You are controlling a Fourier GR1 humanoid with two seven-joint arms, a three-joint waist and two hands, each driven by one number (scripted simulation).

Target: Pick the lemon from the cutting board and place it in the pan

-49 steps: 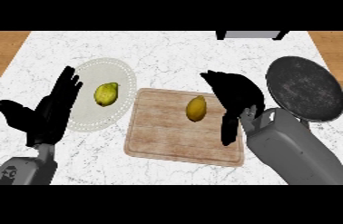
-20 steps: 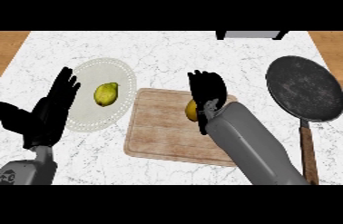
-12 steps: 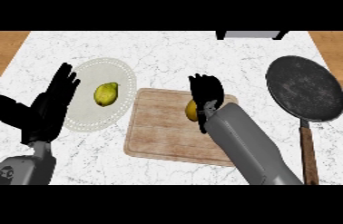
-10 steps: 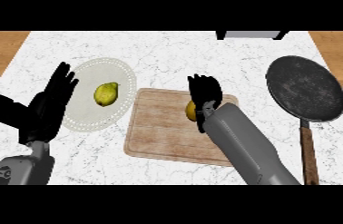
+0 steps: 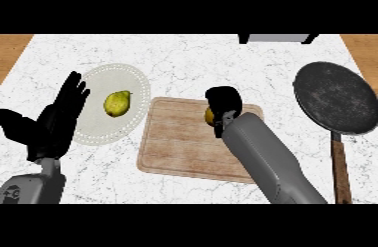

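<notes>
The right hand (image 5: 224, 105) sits over the upper right part of the cutting board (image 5: 184, 146), its black fingers curled down around the lemon (image 5: 210, 115), of which only a thin yellow sliver shows at the hand's left edge. The grey forearm runs from the hand down and to the right, crossing the board's right side and hiding that corner of it. The lemon is therefore at the board's upper right region, wrapped by the hand; whether it rests on the wood or is lifted clear cannot be told from this steep view. The board is a pale wooden rectangle lying slightly askew on the white marbled counter (image 5: 184, 61). To the right, well apart from the hand, lies the dark round pan (image 5: 336, 97), its wooden handle pointing toward the lower edge of the view. To the left of the board is a round white plate (image 5: 92, 126) carrying a second yellow-green fruit (image 5: 117, 103). The left hand (image 5: 55, 122) shows at the left edge, just beside the plate's left rim, fingers straight and spread, pointing up, holding nothing.
</notes>
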